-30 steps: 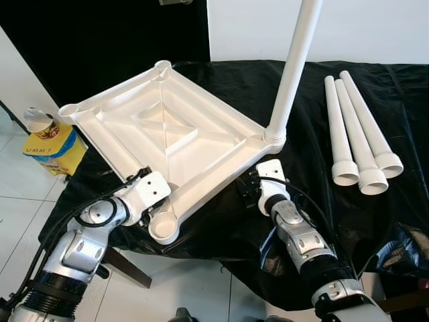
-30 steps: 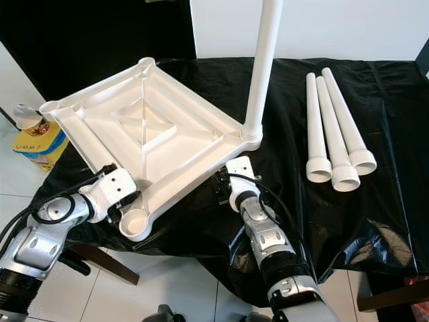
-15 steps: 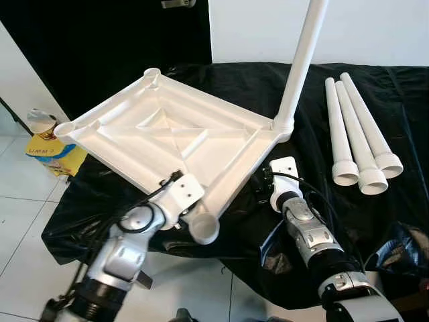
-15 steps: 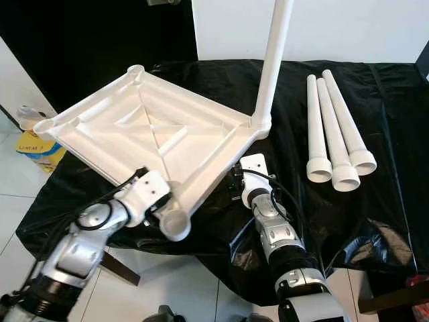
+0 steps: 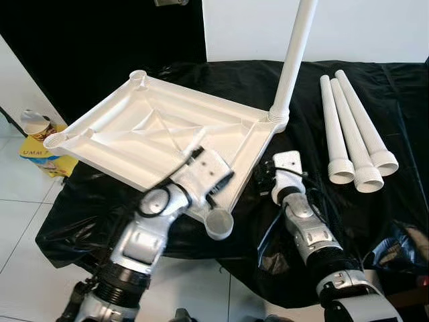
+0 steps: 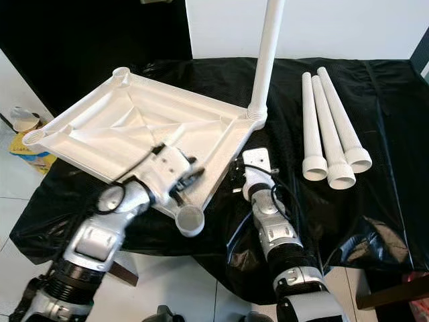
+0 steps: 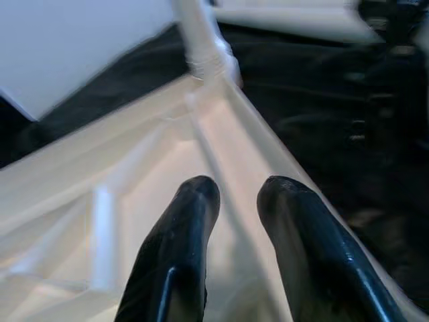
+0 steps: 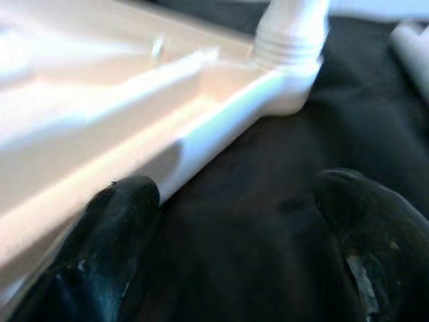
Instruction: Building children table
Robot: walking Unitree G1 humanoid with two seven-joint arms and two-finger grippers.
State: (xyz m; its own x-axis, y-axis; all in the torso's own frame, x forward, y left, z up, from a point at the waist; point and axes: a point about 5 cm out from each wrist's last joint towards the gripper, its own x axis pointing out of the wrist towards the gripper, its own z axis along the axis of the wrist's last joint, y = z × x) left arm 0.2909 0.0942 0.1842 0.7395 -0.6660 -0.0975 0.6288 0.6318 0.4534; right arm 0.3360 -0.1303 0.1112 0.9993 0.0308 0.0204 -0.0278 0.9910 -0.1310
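A white plastic tabletop point(image 5: 154, 134) lies upside down on the black-draped table point(image 5: 375, 221). One white leg point(image 5: 295, 54) stands upright in its far right corner socket. Three loose legs point(image 5: 348, 127) lie side by side at the right. My left gripper point(image 5: 218, 182) is partly open above the tabletop's underside, holding nothing, just beside the empty corner socket point(image 5: 218, 223). In the left wrist view its fingers point(image 7: 194, 201) sit close together over the ribbed underside. My right gripper point(image 5: 263, 182) stands open on the cloth beside the right rim, with one finger point(image 8: 114, 208) against the rim point(image 8: 221, 127).
On the tiled floor at the left sit a yellow box point(image 5: 41, 161) and a paper cup point(image 5: 32, 121). A black backdrop hangs behind the table. The table's front edge lies close under both arms.
The tabletop has swung round with my left gripper, and its near corner socket has moved to the right. The right gripper has shifted a little farther in beside the rim.
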